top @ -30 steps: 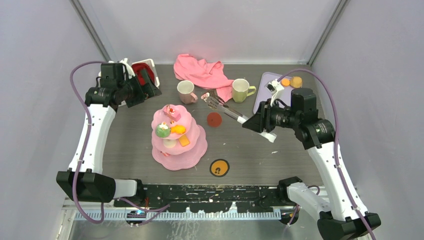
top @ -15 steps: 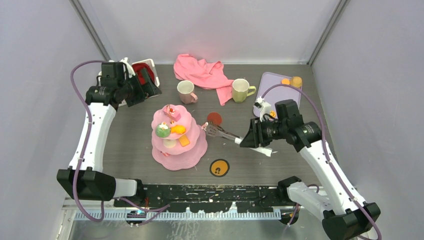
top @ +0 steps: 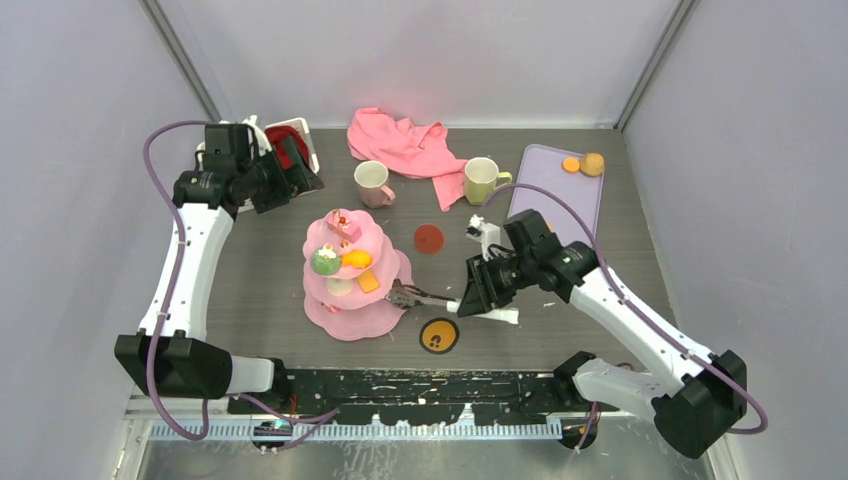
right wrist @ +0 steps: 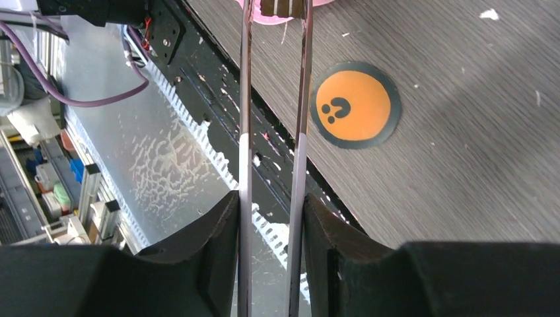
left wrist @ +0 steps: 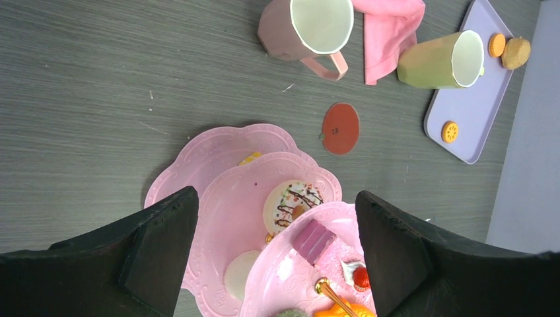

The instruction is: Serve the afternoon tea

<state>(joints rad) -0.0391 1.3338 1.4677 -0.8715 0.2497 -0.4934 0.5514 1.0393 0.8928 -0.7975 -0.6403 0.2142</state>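
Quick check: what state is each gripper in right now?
Left gripper: open, holding nothing.
Right gripper: closed on the metal tongs.

Top edge cuts tongs point(right wrist: 245, 99) tips; item point(right wrist: 282, 6) between them unidentifiable.

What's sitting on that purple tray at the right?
On the purple tray: a round orange biscuit, a tan cake beside it, and a smaller orange biscuit near the other end. Overhead, the right arm covers that end, so the last one is hidden.
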